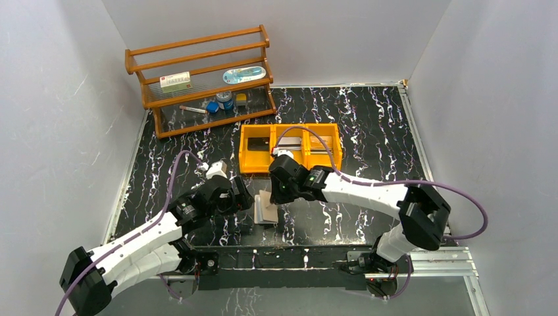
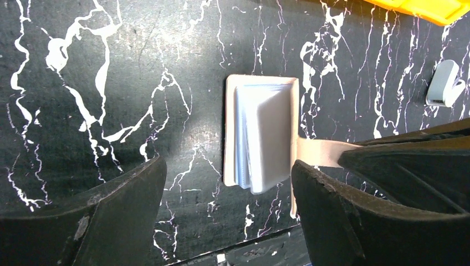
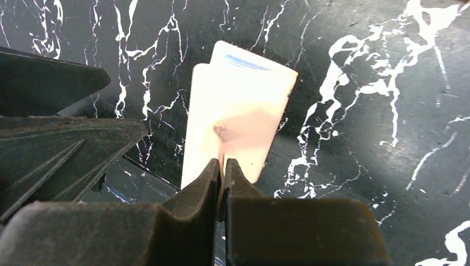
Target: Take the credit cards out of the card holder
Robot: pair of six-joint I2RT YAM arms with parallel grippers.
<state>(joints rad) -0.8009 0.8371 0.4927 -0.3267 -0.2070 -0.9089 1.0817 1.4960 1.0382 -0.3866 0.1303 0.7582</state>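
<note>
Tan and pale blue, the card holder lies on the black marbled table at six o'clock of the yellow bin in the top view. The left hand sits at its nine o'clock and the right hand at its one o'clock. A dark card lies in the bin's nine o'clock compartment and a grey card in its middle one. A wooden rack stands at eleven o'clock of the bin.

From the left wrist, the left hand is spread wide, its fingers flanking the card holder at five and seven o'clock. The blue leaves stand half open. A tan leaf runs toward three o'clock into the right hand. A white clip lies at two o'clock.

From the right wrist, the right hand is pressed together, pinching the card holder by the six o'clock edge of its tan leaf.
</note>
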